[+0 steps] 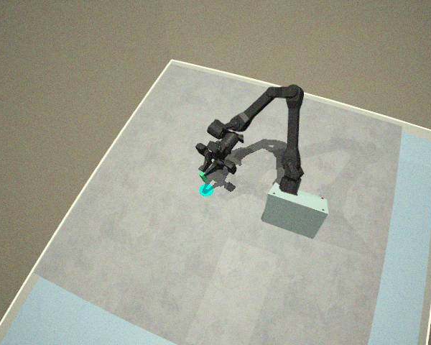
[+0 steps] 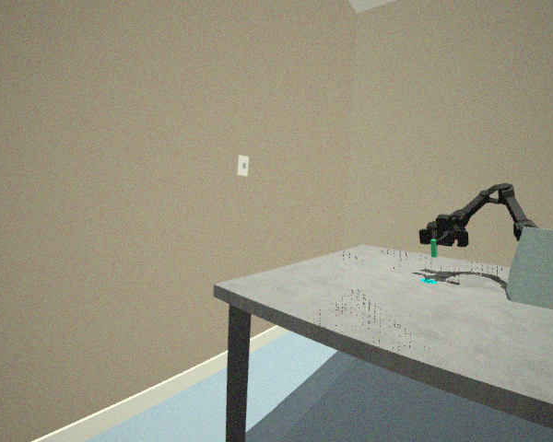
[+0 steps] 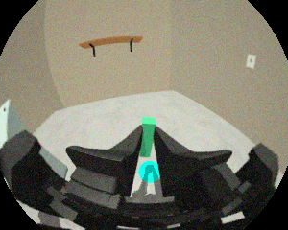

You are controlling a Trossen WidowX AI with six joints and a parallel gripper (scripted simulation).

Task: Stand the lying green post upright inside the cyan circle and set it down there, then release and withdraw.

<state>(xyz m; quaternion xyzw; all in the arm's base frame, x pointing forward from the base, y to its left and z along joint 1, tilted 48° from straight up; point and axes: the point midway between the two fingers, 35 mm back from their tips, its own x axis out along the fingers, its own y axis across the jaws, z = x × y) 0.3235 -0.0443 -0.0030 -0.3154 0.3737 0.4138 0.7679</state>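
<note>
Hanging upright from the gripper, which is clenched on its top end, the post sits in the air above the circle and looks light, stiff and smooth, so a firm pinch near the top seems right.

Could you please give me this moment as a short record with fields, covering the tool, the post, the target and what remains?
tool: shut on the green post
green post: upright in the exterior view, held above the table, not touching it
cyan circle: on the table, below the post, nothing standing in it
base: grey box at the arm's foot
remaining: lower the post into the circle, release, withdraw
</note>
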